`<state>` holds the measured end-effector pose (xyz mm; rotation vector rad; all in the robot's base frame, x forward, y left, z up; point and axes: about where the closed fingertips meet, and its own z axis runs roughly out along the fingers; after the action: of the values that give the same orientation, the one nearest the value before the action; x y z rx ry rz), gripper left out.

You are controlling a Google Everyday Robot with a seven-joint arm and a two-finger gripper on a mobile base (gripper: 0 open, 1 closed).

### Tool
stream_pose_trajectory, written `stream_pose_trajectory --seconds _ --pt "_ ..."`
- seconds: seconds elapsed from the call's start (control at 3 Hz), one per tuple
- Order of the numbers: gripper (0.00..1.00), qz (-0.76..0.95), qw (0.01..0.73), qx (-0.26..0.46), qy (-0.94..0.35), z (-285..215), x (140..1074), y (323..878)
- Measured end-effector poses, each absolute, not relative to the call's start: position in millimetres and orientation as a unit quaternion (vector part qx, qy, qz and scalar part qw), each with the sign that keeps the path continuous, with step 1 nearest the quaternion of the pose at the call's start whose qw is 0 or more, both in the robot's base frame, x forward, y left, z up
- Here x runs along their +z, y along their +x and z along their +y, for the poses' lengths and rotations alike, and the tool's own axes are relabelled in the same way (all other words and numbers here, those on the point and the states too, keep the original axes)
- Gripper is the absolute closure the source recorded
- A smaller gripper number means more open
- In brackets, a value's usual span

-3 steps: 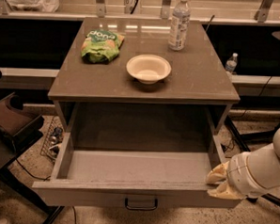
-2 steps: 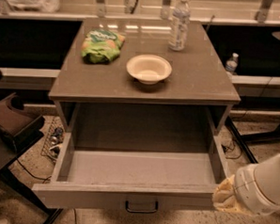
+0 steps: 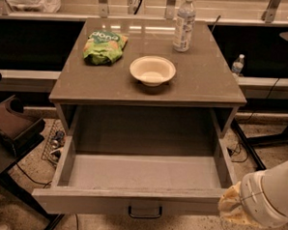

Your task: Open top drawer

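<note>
The top drawer (image 3: 146,172) stands pulled far out below the tabletop (image 3: 204,81), and nothing shows in its grey box. Its long front runs left to right, with the handle (image 3: 144,212) at centre. The gripper (image 3: 231,208) hangs just off the front's right end, to the right of the handle. It is closed. A bowl (image 3: 152,70), a bottle (image 3: 184,23) and a green bag (image 3: 105,47) sit on the tabletop.

On the tabletop (image 3: 203,86), a bag (image 3: 105,47) lies left of the bowl (image 3: 152,70), a bottle (image 3: 184,23) behind it to the right. Below the bowl juts the top drawer (image 3: 129,203), the pincer (image 3: 230,206) just beside its front right corner.
</note>
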<state>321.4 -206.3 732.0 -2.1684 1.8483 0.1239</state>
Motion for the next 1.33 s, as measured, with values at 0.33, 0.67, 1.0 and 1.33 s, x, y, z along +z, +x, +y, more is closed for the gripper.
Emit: stream_pose_trajectory --seconds 0.33,0.67,1.0,1.33 --pt "1.0 0.64 0.149 0.04 -0.753 -208.2 729.0 333.4" --pt "1.0 0.635 0.148 0.038 -0.757 -208.4 721.2 355.5" --pt "1.0 0.626 0.147 0.038 -0.765 -205.9 715.9 375.7" --pt "1.0 0.617 0.147 0.047 -0.772 -206.7 701.2 403.0"
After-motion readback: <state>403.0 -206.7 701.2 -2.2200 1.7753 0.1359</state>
